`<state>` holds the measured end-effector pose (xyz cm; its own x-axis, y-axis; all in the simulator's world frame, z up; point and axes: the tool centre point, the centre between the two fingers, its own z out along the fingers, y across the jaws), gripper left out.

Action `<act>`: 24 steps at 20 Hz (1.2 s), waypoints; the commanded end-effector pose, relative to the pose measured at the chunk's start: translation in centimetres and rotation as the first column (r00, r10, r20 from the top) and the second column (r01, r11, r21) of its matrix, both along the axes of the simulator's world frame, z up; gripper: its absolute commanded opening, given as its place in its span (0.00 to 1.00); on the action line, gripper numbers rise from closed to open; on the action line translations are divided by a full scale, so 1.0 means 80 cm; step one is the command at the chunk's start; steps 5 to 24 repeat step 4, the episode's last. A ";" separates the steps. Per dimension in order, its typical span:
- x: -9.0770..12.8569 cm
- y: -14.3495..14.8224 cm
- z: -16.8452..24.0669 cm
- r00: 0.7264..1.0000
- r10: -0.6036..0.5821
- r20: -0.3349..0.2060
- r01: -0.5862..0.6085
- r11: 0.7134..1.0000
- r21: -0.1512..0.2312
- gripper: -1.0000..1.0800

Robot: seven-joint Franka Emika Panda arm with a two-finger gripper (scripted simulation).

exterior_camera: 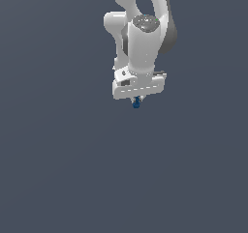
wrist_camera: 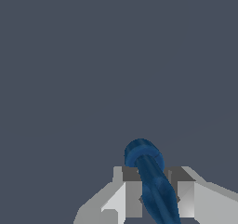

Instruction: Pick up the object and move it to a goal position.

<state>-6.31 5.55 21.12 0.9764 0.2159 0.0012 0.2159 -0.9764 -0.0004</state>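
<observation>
The object (exterior_camera: 136, 103) is a tiny dark-blue item poking out just below my white gripper (exterior_camera: 137, 100) in the upper middle of the exterior view. In the wrist view the object (wrist_camera: 151, 179) looks like a dark-blue rod with a rounded knob end, clamped between my two grey fingers (wrist_camera: 131, 195). My gripper (wrist_camera: 155, 197) is shut on it, with its knob end sticking out past the fingertips. The part of the object further back between the fingers is in view.
A plain dark grey-blue ground (exterior_camera: 58, 169) fills both views. The white arm (exterior_camera: 143, 38) rises above the gripper toward the top of the exterior view. No other objects or goal marker show.
</observation>
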 end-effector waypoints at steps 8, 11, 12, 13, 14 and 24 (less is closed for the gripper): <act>0.001 0.000 0.001 1.000 0.000 -0.001 0.000 1.000 -0.001 0.00; 0.001 0.000 0.001 1.000 0.000 -0.001 0.000 1.000 -0.001 0.00; 0.001 0.000 0.001 1.000 0.000 -0.001 0.000 1.000 -0.001 0.00; 0.001 0.000 0.001 1.000 0.000 -0.001 0.000 1.000 -0.001 0.00; 0.001 0.000 0.001 1.000 0.000 -0.001 0.000 1.000 -0.001 0.00; 0.001 0.000 0.001 1.000 0.000 -0.001 0.000 1.000 -0.001 0.00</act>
